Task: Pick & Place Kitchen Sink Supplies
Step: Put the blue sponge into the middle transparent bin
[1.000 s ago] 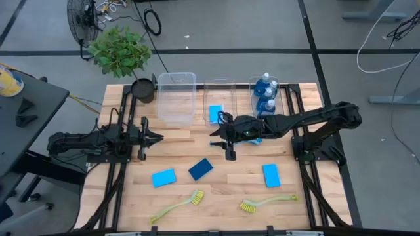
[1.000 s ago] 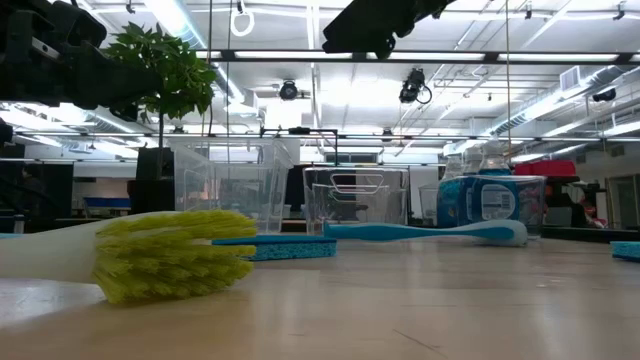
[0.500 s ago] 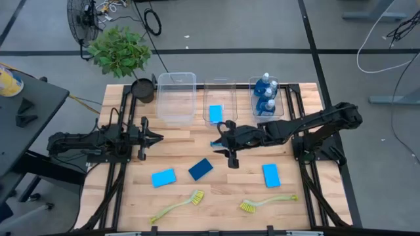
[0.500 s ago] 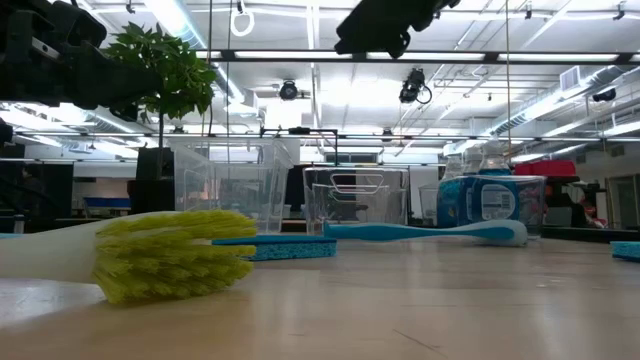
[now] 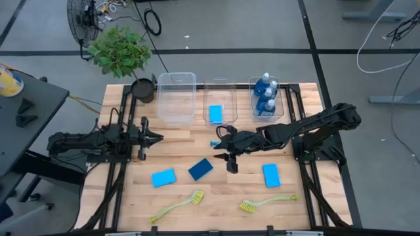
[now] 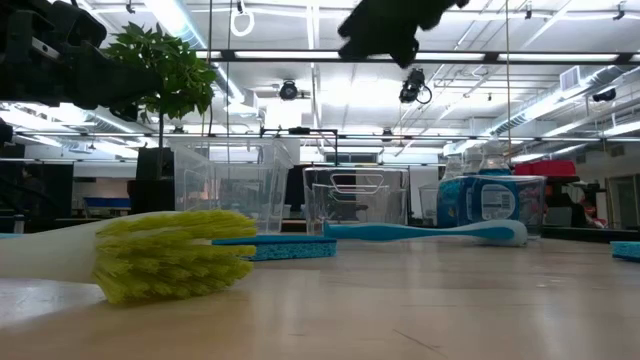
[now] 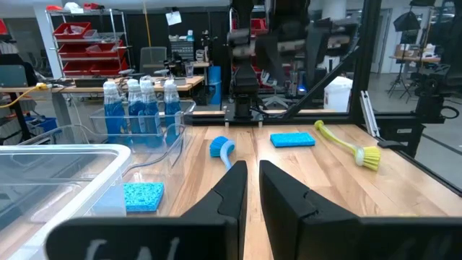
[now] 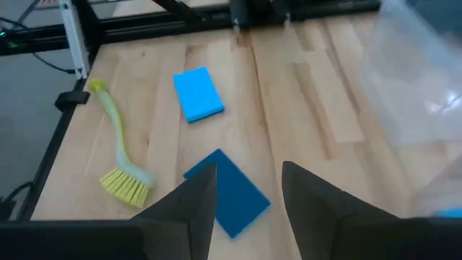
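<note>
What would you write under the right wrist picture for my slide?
Open right gripper hovers over the dark blue sponge, with a lighter sponge and yellow-green brush beyond.

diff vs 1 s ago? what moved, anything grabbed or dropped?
The right gripper has pulled back from beside the middle bin toward the table's centre, and now hangs open and empty above the dark blue sponge. The blue brush, which the arm partly covered earlier, is now more hidden from above. Nothing was grabbed or dropped. The left gripper, sponges, yellow-green brushes and bottles stayed put.
</note>
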Tool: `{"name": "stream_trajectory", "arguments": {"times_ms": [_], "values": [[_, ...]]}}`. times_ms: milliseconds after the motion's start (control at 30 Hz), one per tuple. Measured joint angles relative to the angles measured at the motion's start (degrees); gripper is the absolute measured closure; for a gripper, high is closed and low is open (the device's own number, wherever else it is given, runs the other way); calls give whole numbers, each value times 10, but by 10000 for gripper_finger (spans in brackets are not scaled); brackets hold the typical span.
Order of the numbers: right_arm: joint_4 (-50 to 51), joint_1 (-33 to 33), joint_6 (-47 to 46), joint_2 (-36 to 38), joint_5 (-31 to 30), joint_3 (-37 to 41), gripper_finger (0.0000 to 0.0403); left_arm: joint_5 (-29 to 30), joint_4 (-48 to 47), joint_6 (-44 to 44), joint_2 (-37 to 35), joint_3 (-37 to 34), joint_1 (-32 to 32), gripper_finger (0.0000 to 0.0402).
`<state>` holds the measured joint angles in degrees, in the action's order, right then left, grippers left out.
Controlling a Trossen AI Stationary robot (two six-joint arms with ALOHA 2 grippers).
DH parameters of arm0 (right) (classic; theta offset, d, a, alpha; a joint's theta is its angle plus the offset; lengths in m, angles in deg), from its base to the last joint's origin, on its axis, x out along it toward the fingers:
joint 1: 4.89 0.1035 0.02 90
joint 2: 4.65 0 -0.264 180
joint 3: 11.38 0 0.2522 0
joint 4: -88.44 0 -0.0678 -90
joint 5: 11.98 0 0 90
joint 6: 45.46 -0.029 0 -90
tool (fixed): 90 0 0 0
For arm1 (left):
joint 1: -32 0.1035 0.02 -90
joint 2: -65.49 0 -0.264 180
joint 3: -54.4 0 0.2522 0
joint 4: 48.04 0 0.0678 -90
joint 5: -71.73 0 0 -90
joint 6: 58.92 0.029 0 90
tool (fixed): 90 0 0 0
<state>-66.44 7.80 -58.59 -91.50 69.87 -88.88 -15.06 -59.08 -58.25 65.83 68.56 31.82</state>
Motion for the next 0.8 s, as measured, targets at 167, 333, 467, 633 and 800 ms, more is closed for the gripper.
{"name": "stream_trajectory", "arguments": {"times_ms": [167, 333, 467, 633, 800], "values": [[-34, 0, -58, -25, 0, 15, 243, 0, 0, 0, 0, 0, 0, 358], [-47, 0, -114, -51, -18, 17, 243, 0, 0, 0, 0, 0, 0, 358], [-55, 1, -164, -80, -7, 17, 243, 0, 0, 0, 0, 0, 0, 358], [-58, 1, -221, -114, 23, 17, 238, 0, 0, 0, 0, 0, 0, 358], [-60, 1, -256, -146, 26, 17, 211, 0, 0, 0, 0, 0, 0, 358]]}}
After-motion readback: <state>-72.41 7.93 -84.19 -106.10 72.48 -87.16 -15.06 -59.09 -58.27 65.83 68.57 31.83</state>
